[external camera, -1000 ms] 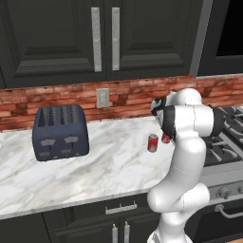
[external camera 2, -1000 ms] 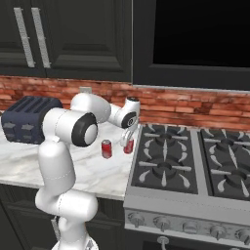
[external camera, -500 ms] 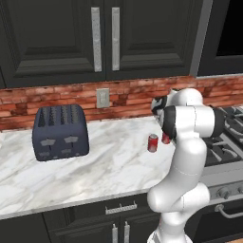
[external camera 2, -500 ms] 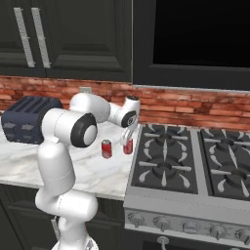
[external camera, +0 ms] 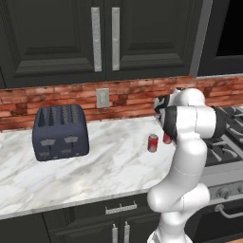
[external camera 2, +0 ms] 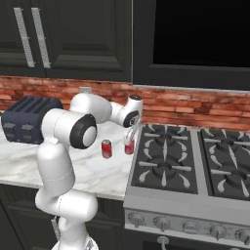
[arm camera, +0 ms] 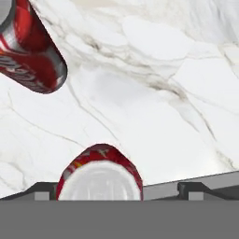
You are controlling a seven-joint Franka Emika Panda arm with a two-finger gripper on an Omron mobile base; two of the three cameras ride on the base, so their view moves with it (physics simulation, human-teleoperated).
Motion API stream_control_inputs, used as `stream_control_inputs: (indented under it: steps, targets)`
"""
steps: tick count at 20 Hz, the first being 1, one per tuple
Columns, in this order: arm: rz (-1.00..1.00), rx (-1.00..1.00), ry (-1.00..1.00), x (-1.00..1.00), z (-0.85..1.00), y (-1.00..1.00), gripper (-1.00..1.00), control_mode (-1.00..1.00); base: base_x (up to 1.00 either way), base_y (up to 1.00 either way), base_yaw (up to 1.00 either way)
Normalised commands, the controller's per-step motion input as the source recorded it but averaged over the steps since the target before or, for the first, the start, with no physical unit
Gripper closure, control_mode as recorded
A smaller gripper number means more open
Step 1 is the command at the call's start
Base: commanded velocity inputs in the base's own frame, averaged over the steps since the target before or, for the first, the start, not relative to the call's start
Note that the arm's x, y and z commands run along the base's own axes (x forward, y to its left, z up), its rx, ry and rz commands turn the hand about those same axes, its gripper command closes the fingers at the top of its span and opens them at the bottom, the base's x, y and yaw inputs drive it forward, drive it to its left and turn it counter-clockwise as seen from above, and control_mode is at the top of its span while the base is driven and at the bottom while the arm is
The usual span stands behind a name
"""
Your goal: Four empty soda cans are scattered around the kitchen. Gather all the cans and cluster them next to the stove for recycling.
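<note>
1. A small red soda can with a silver top (external camera 2: 129, 145) stands upright on the white marble counter (external camera 2: 90, 171), directly under the two-finger gripper (external camera 2: 130, 136); in the hand view this can (arm camera: 99, 173) sits between the two dark finger tips (arm camera: 44, 190), and a gap shows only on the right side of it, so the jaws are spread wide and released, not pinching the can.
2. A second red soda can with white marking (external camera 2: 106, 149) stands upright just beside the first, on the side of the gripper away from the range; in the hand view it (arm camera: 30, 51) shows at the upper left, apart from the can below the hand.
3. The stainless-steel stove with black burner grates (external camera 2: 195, 171) lies just beside the gripper on its other side; the can under the hand stands near the stove's edge.
4. A dark blue-grey toaster (external camera: 60, 132) stands well apart from the gripper, farther along the counter, before the red brick backsplash (external camera: 57, 97).
</note>
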Motion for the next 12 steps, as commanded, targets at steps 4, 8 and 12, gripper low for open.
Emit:
stream_control_inputs:
  steps: [4,8,12]
  targets:
    - [0.0,0.0,-0.03,0.0,0.0,-0.3,-1.0,-1.0,0.0,0.0,0.0]
    - [0.0,0.0,-0.05,0.0,0.01,-0.23,-1.0,-1.0,0.0,0.0,0.0]
    - [0.0,0.0,-0.05,-0.08,0.0,-0.12,-1.0,-1.0,0.0,0.0,0.0]
